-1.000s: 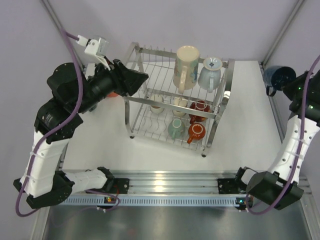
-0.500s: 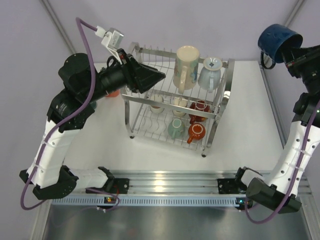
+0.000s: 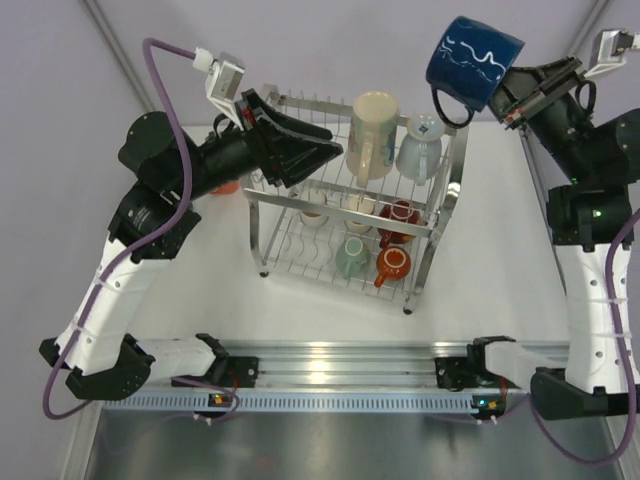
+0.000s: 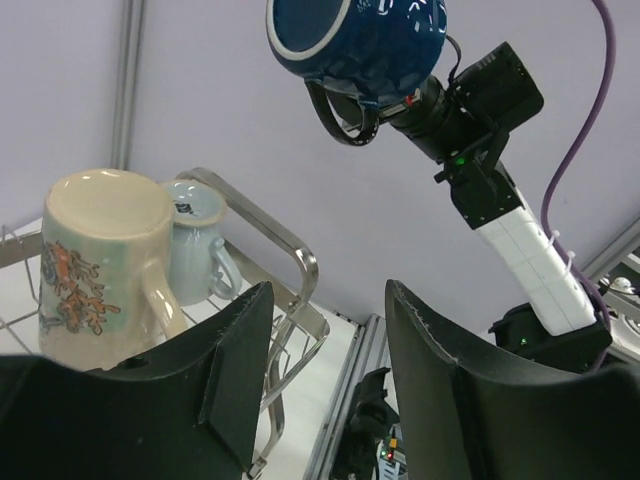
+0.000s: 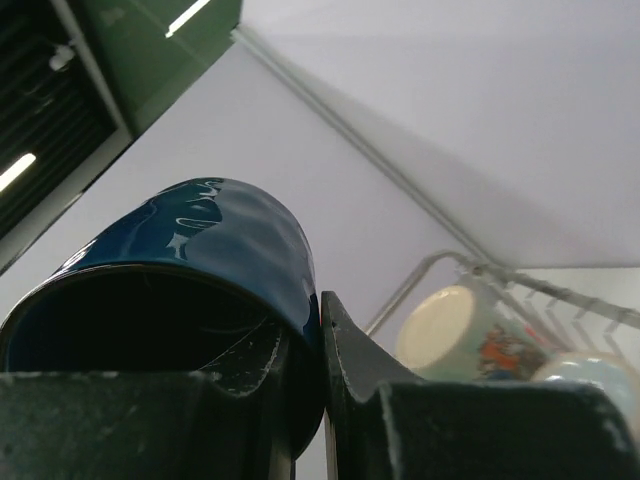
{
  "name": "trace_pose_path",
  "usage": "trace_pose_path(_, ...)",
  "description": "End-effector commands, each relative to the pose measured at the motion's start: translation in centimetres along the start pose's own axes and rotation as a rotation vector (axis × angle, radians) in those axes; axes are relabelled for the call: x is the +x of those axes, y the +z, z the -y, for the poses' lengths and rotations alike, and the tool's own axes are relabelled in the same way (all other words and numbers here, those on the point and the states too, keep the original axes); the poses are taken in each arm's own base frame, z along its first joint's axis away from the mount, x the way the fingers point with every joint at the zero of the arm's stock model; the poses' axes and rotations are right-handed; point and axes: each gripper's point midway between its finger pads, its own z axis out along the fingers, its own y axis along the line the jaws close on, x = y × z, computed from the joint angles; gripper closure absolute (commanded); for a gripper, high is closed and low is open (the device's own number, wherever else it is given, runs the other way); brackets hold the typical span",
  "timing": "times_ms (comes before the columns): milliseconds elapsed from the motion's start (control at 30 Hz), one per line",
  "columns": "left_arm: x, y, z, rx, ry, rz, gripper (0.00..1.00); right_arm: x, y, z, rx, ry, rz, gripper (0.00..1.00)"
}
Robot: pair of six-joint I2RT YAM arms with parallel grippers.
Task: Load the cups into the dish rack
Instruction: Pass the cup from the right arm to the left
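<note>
The silver wire dish rack [image 3: 275, 200] stands mid-table. Its top tier holds a tall cream printed mug [image 3: 372, 135] and a pale blue-grey cup [image 3: 420, 146]; both also show in the left wrist view, the mug [image 4: 95, 260] and the cup [image 4: 200, 245]. The lower tier holds cream, mint [image 3: 351, 256] and red cups [image 3: 392, 264]. My right gripper [image 3: 510, 95] is shut on the rim of a navy mug [image 3: 472, 58], held high above the rack's right end; one finger is inside it [image 5: 310, 340]. My left gripper [image 3: 325, 152] is open and empty over the rack's left end.
An orange object [image 3: 228, 186] lies half hidden behind my left arm, left of the rack. Grey walls and frame posts stand behind the table. The aluminium rail [image 3: 330, 360] with the arm bases runs along the near edge.
My right arm has lifted the navy mug from the far right table edge up and leftward, to above the rack's right end. My left gripper has risen and reached over the rack's left end.
</note>
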Motion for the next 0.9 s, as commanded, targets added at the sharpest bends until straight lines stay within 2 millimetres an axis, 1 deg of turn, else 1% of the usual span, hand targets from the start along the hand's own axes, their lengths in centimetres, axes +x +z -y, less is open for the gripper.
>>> trace_pose_path(0,-2.4,-0.2,2.6,0.122,0.050,0.093,0.46,-0.6,0.1,-8.6,-0.281,0.008,0.057,1.00)
trace_pose_path(33,-2.3,-0.2,3.1,0.153,0.050,0.091,0.45,0.7,0.6,-9.2,-0.314,0.053,0.020,1.00)
trace_pose_path(67,-2.9,-0.2,3.6,0.183,0.065,0.118,0.45,1.3,0.8,-9.7,-0.341,0.075,0.008,1.00)
trace_pose_path(100,-2.7,-0.1,3.7,0.198,0.047,0.119,0.45,2.6,0.8,-11.0,-0.393,0.106,-0.028,1.00)
trace_pose_path(133,-2.6,0.0,3.9,0.214,0.042,0.116,0.44,3.2,1.4,-11.0,-0.404,0.114,-0.042,1.00)
trace_pose_path(167,-2.8,0.1,4.1,0.230,0.042,0.127,0.44,3.7,1.6,-11.4,-0.417,0.120,-0.051,1.00)
trace_pose_path(267,-2.3,0.5,4.0,0.241,0.001,0.103,0.44,5.1,2.0,-12.8,-0.454,0.137,-0.074,1.00)
trace_pose_path(300,-2.8,0.5,4.4,0.261,0.014,0.124,0.44,5.7,1.9,-13.7,-0.476,0.145,-0.089,1.00)
trace_pose_path(400,-2.6,0.5,4.9,0.304,0.000,0.128,0.44,7.2,2.7,-13.8,-0.484,0.164,-0.121,1.00)
trace_pose_path(600,-1.9,0.7,4.8,0.319,-0.040,0.114,0.43,8.9,3.1,-14.8,-0.524,0.190,-0.145,1.00)
trace_pose_path(800,-1.5,1.0,4.5,0.324,-0.061,0.111,0.43,9.8,3.3,-15.2,-0.541,0.206,-0.160,1.00)
trace_pose_path(867,-1.5,1.1,4.6,0.340,-0.067,0.111,0.43,9.9,3.3,-15.4,-0.546,0.208,-0.164,1.00)
